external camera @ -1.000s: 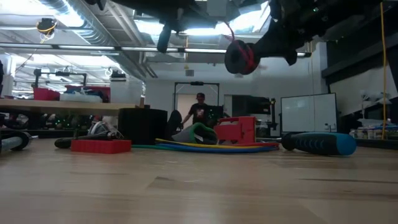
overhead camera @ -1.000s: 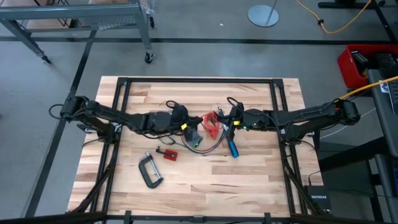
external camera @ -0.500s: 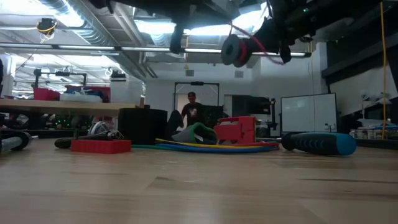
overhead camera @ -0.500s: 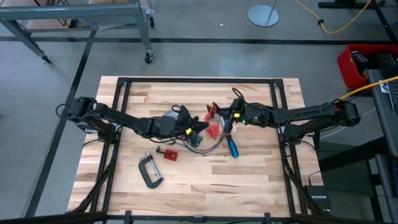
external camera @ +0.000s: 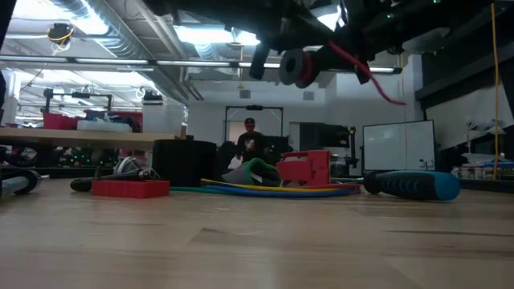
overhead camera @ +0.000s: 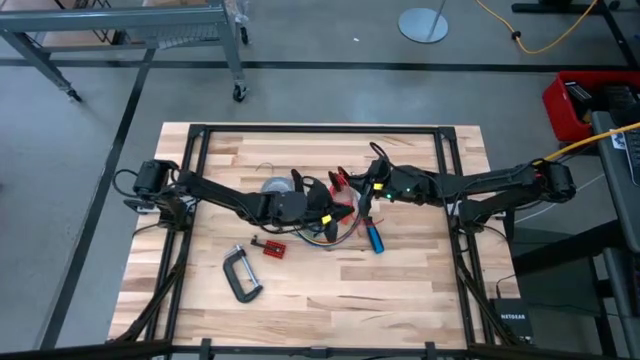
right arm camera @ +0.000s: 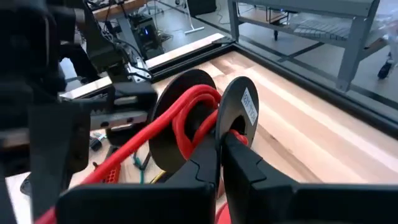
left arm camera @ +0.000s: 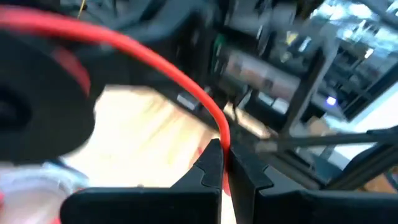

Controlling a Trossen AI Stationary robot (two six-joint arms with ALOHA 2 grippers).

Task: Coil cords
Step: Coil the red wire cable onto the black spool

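A black spool (right arm camera: 205, 118) wound with red cord (right arm camera: 189, 121) hangs above the table's middle; it also shows in the high view (overhead camera: 341, 181) and the low view (external camera: 295, 67). My right gripper (right arm camera: 219, 146) is shut on the spool. My left gripper (left arm camera: 225, 163) is close beside it (overhead camera: 333, 204), shut on the red cord (left arm camera: 186, 74) that leads off the spool. A bundle of yellow, green, blue and red cords (overhead camera: 328, 236) lies on the table below them and also shows in the low view (external camera: 265, 189). My left gripper pinches the red cord (left arm camera: 222, 138) between its two fingertips, a short way from the spool. The cord runs in a stretched line from the spool to the fingers, clear of the table. My right gripper pinches the rim of one flange of the spool (right arm camera: 231, 127) between its two fingers, coming level from the table's right. The spool is lifted clear, its axis about level.
A blue-handled screwdriver (overhead camera: 375, 238), a red plastic part (overhead camera: 346, 211), a small red block (overhead camera: 271, 247), a C-clamp (overhead camera: 241, 275) and a grey tape roll (overhead camera: 271, 185) lie on the table around the grippers. A person (external camera: 251, 138) stands in the room far behind.
My left gripper has gone toward the table's right edge, up to the spool, and now has the red cord. My right gripper has carried the spool a little toward the table's far edge and turned it. A length of red cord now trails off the spool.
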